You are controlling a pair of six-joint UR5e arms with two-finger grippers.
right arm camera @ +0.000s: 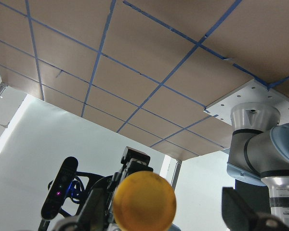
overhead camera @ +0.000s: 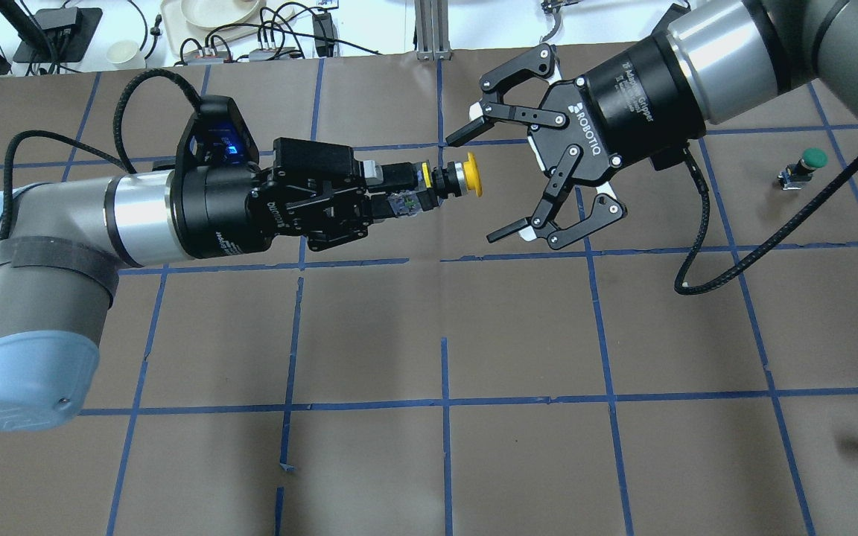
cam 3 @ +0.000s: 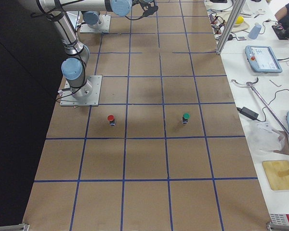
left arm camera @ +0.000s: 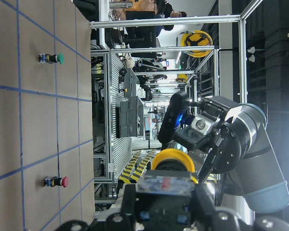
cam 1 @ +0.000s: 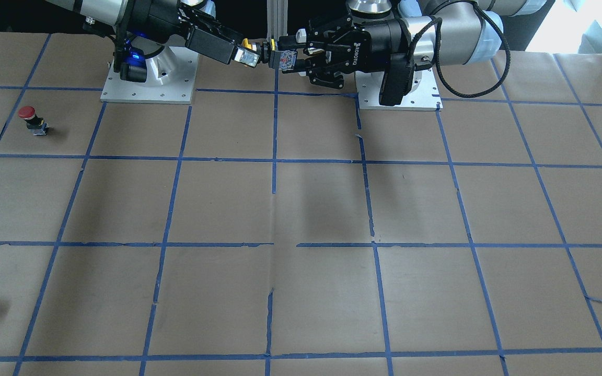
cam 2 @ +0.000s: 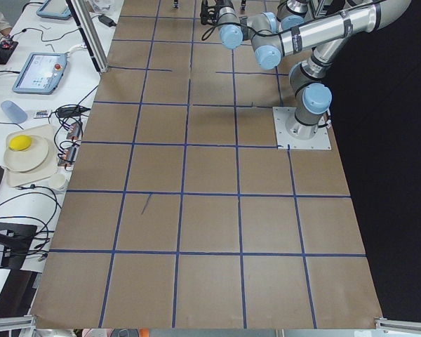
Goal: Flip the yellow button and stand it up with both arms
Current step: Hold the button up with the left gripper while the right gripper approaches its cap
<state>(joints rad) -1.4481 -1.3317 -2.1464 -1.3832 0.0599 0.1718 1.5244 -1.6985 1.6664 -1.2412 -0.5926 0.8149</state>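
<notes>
— Yellow button (overhead camera: 447, 180), where is it?

— Up in the air above the table (overhead camera: 518, 327), at the robot's end. The left gripper (overhead camera: 410, 192) pinches its boxy base. The button lies level, with its yellow cap pointing at the right gripper (overhead camera: 479, 186).

— And the right one?

— Spread wide, holding nothing. Its fingers (overhead camera: 462, 136) sit on either side of the cap, one above and one below in the overhead view. They touch nothing that I can see.

— What could go wrong from here?

— I'd judge the handover to be the weak spot. The cap is round and looks smooth, so if the right fingers close on its edge rather than squarely, it could squirt out. If the left lets go before the right has a firm hold, the button drops to the table. If both clamp and then pull out of line, it could twist in one grip.

— Anything nearby to worry about?

— No. The red button (cam 1: 28, 116) and the green button (overhead camera: 809, 160) both stand on the table, well apart from the grippers.
</notes>
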